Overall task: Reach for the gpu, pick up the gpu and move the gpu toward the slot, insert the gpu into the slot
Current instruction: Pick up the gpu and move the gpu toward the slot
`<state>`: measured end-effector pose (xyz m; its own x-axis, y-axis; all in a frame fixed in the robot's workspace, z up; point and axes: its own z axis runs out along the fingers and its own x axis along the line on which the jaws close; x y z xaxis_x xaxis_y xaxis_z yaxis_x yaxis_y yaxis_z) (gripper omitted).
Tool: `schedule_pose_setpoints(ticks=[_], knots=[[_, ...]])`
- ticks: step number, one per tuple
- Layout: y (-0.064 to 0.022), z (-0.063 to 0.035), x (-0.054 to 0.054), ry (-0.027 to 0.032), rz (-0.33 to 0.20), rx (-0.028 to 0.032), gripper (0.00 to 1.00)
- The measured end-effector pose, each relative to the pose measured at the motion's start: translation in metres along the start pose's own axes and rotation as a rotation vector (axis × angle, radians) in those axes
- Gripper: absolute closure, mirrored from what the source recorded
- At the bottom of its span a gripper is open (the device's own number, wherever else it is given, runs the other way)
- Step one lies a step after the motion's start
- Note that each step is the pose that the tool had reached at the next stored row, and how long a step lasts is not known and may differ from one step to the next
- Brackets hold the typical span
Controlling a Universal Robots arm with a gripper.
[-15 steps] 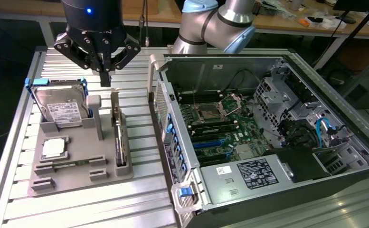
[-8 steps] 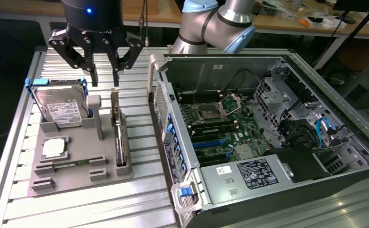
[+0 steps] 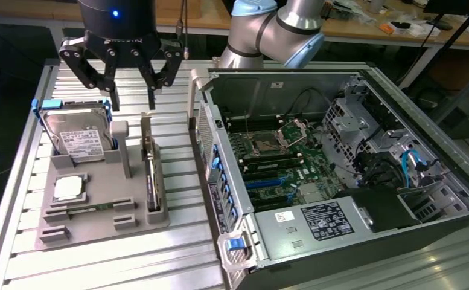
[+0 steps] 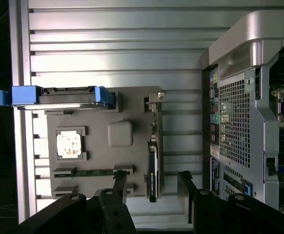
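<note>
Slatted aluminium table [image 3: 178,257] carries grey holder tray [image 3: 105,190], open computer case [image 3: 258,90] beside it.

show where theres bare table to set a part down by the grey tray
Bare slats of the table between the grey tray and the near edge. Narrow strip between the card and the computer case. Crowded on the tray and beneath the open gripper.

- Robotics lab or workshop
- Ribbed aluminium worktable [image 3: 97,260] with an open computer tower [image 3: 274,90] and a grey parts fixture [image 3: 97,199]
- Robot arm [image 3: 279,30]
- Cluttered wooden benches [image 3: 206,13] behind
</note>
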<state>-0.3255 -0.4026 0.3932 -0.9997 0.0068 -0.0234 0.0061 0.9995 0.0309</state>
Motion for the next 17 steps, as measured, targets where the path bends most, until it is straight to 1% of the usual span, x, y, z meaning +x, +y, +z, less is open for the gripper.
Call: schedule_pose_setpoints(ticks=[7, 15, 16, 17], knots=[[0.0000, 0.0000, 0.0000, 0.0043, -0.072, 0.0051, 0.46], [0.0000, 0.0000, 0.0000, 0.0047, -0.077, 0.0052, 0.46], [0.0001, 0.0001, -0.0003, 0.0057, -0.077, 0.0051, 0.46], [0.0001, 0.0000, -0.0011, 0.0105, -0.077, 0.0052, 0.46]])
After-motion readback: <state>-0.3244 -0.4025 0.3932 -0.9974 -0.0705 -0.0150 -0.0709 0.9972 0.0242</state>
